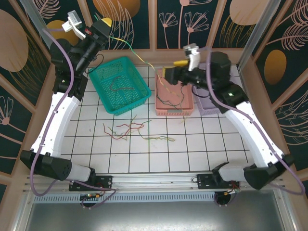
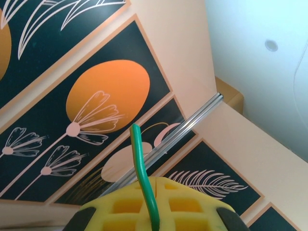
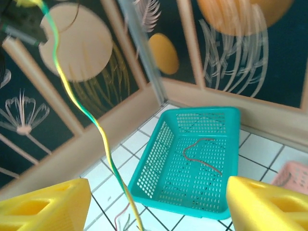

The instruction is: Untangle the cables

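Noted left tool (image 2: 154,214) pinching yellow-green cable (image 3: 103,134), right tool (image 3: 159,202) spread astride it. Judged light, limp, slippery; best gripped near hanging middle.

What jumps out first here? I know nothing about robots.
A yellow-green cable stretched through the air, pinched in the left tool raised at the back left and running down toward the pink basket, where the right tool hangs open. Below, loose red and green cables lie on the tiles in front of a teal basket.

Yellow-green cable (image 3: 94,122) strung aloft, red and green cables (image 1: 126,129) strewn on table (image 1: 216,144)
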Available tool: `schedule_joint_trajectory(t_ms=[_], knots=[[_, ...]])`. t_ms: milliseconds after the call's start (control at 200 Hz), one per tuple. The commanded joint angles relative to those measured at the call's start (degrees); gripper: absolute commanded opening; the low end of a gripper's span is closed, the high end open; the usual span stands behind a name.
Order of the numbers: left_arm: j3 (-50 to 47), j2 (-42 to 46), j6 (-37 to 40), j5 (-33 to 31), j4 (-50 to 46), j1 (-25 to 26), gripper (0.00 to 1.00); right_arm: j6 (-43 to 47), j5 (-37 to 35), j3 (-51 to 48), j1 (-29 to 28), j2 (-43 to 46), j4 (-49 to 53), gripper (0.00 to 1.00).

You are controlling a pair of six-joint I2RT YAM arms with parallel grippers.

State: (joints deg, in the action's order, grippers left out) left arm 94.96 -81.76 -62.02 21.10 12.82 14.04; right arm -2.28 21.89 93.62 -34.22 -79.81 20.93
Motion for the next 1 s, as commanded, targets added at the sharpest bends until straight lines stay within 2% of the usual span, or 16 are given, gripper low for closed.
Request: schedule_joint_trajectory(t_ms=[0,125,265,415,525,641,866,996], knots=[[1.81,0.01,0.18,1.61,-0.93,0.38,0.00,9.05,-4.13,3.82,-3.32,-3.86,2.93,0.76],[1.24,0.38,0.45,1.57,-1.51,0.41,0.00,7.79,-1.31,3.89,-3.74,-6.12,0.11,0.72],[1.21,0.71,1.20,1.13,-2.66,0.39,0.00,6.61,-1.40,3.09,-4.99,-6.62,-0.71,0.66],[1.12,0.70,1.44,1.09,-2.84,0.37,0.00,4.81,-0.83,1.39,-5.81,-6.90,-2.21,0.43],[1.07,0.50,1.55,0.87,-3.24,0.39,0.00,3.01,-1.88,1.44,-5.91,-6.97,-3.51,0.16],[1.10,0.35,1.28,0.78,-3.06,0.37,0.00,2.09,-3.96,1.48,-5.86,-6.51,-3.74,0.00],[1.87,0.25,1.50,-0.49,-4.47,0.37,0.00,2.05,-4.57,1.41,-5.51,-4.13,-1.17,0.00],[3.57,-0.50,0.25,0.06,-4.47,0.37,0.00,1.42,-2.56,-2.31,-5.75,-3.76,-0.48,0.16]])
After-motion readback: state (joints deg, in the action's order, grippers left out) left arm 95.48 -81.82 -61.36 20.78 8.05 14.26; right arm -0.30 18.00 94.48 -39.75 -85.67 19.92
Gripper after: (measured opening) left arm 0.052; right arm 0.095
